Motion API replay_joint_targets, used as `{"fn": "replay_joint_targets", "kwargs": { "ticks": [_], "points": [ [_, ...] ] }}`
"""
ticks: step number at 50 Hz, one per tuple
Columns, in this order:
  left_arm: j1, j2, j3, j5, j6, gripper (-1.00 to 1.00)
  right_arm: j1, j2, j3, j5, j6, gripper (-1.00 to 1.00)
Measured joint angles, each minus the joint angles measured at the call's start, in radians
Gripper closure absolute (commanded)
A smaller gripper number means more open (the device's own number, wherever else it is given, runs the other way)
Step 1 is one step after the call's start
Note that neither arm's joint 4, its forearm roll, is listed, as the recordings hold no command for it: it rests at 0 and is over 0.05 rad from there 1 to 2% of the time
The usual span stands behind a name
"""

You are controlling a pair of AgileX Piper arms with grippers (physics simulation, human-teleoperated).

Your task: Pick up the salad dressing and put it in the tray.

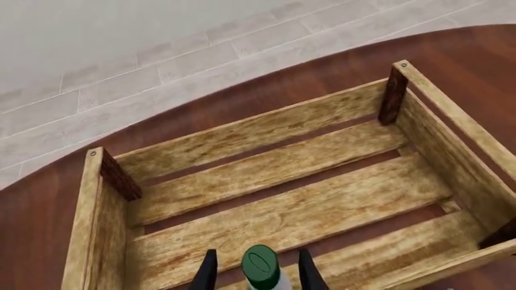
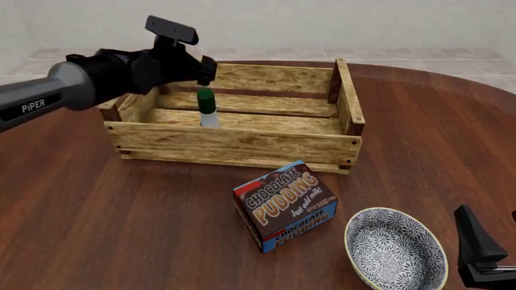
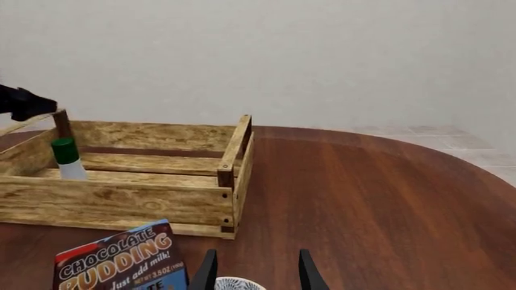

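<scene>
The salad dressing (image 2: 207, 110), a slim whitish bottle with a green cap, stands upright inside the tray (image 2: 234, 145), toward its left half. My left gripper (image 2: 206, 75) hovers just above the cap. In the left wrist view the salad dressing cap (image 1: 260, 267) sits between the left gripper (image 1: 258, 254) fingers with a gap on each side, so the gripper is open. The tray (image 1: 258, 127) fills the lower part of that view. The right wrist view shows the salad dressing (image 3: 66, 158) in the tray (image 3: 121, 202). My right gripper (image 3: 258, 272) is open and holds nothing.
A brown chocolate pudding box (image 2: 284, 205) lies in front of the tray, also visible as the pudding box (image 3: 121, 257). A blue-white patterned bowl (image 2: 395, 251) sits at the front right, beside the right gripper (image 2: 487, 241). The round wooden table's edge curves behind the tray.
</scene>
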Motion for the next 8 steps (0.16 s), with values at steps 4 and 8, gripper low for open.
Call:
{"fn": "replay_joint_targets", "kwargs": {
  "ticks": [4, 8],
  "points": [
    [-0.005, -0.022, 0.022, -0.007, 0.002, -1.00, 0.000, 0.000, 0.000, 0.000, 0.000, -1.00],
    [-0.010, -0.045, 0.043, -0.014, 0.003, -1.00, 0.000, 0.000, 0.001, -0.001, -0.001, -1.00]
  ]
}}
